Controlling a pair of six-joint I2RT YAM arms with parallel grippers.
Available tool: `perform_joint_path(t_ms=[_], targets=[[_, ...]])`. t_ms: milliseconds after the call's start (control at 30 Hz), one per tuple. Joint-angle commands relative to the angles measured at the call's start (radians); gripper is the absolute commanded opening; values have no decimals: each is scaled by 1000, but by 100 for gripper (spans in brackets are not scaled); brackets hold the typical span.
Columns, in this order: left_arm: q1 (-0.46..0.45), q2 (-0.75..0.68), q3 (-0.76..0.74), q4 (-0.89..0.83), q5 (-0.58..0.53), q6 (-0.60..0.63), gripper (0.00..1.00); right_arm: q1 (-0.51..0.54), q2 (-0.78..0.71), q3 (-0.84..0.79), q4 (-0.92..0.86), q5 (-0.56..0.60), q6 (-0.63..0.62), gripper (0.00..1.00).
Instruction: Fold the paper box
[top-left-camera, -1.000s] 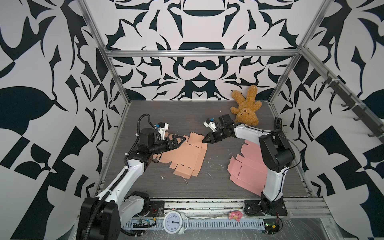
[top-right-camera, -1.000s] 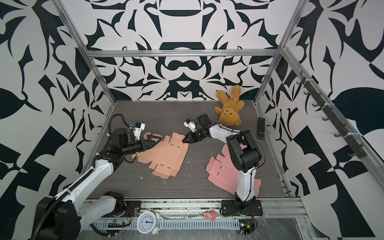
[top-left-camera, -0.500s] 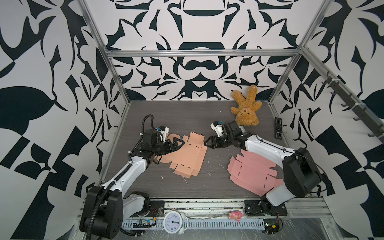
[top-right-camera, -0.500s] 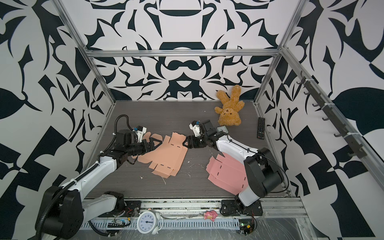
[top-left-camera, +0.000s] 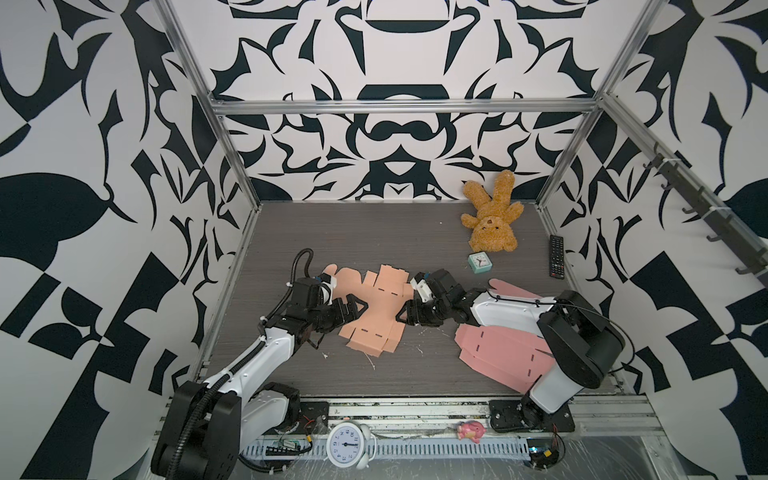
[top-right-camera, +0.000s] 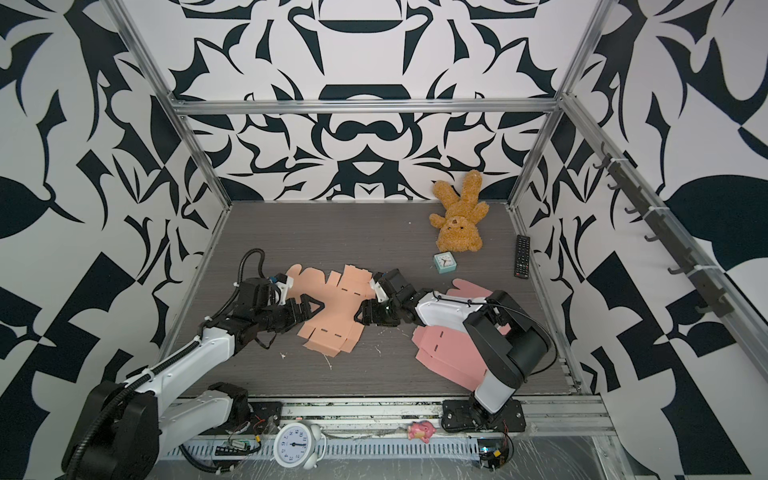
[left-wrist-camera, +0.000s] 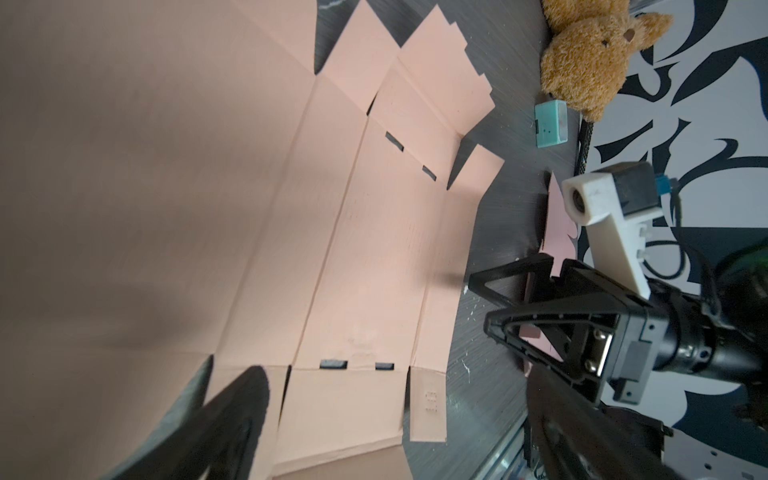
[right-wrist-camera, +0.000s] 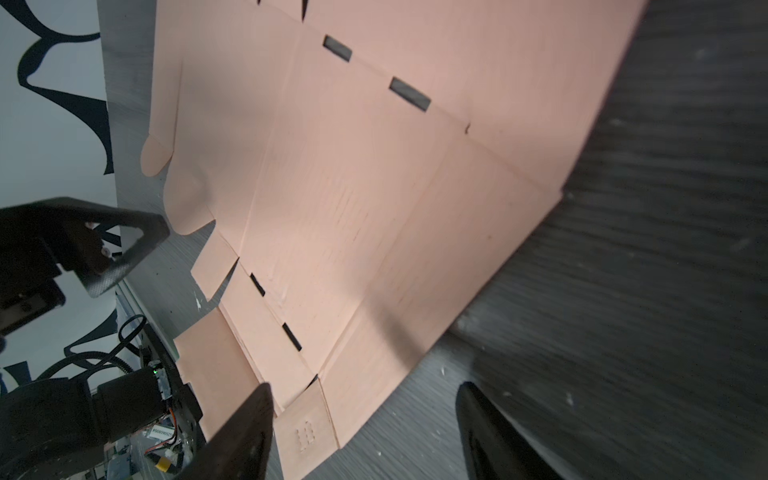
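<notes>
Two robot arms, white shells with black joints, over one grey wood-grain table (top-left-camera: 374, 232).

Two flat die-cut blanks of matte card, creased, with small slots and tabbed flaps. One peach paper box (top-left-camera: 376, 328), unfolded, flat at mid-table between the two claws. One pink blank (top-left-camera: 507, 353) of the same cut, partly under the right arm.

One fuzzy brown teddy bear (top-left-camera: 492, 226) at the back. One small square teal clock (top-left-camera: 480, 263) just beside it. One slim black remote (top-left-camera: 557, 255) by the right wall. At the front rail, one round white alarm clock (top-left-camera: 345, 444) and one small pink toy (top-left-camera: 469, 432).

Left gripper (top-left-camera: 359, 307): black triangular fingers spread fully over the peach sheet's left part, pinching nothing; not touching the card.

Right gripper (top-left-camera: 404, 316): fingers apart, low at the sheet's right edge, gripping nothing.

Compared with a second ago: right claw then narrower and up at the sheet's far edge, near the bear. Teal clock then hidden behind that arm. Peach sheet in the same place.
</notes>
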Motion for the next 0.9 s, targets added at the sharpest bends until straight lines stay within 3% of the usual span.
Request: perform_joint_path(t_ms=[0,433,867], targets=[[-22,-27,-36,-21,-5,-58,99,-6,-36,-12,47,31,25,72],[-100,-139,-127,-27,-66,-155,99,-12,-34,-33,46,97,33,70],[-287,-175,-131,-28,-216,-259,99,-12,-52,-82,124,94,23,70]])
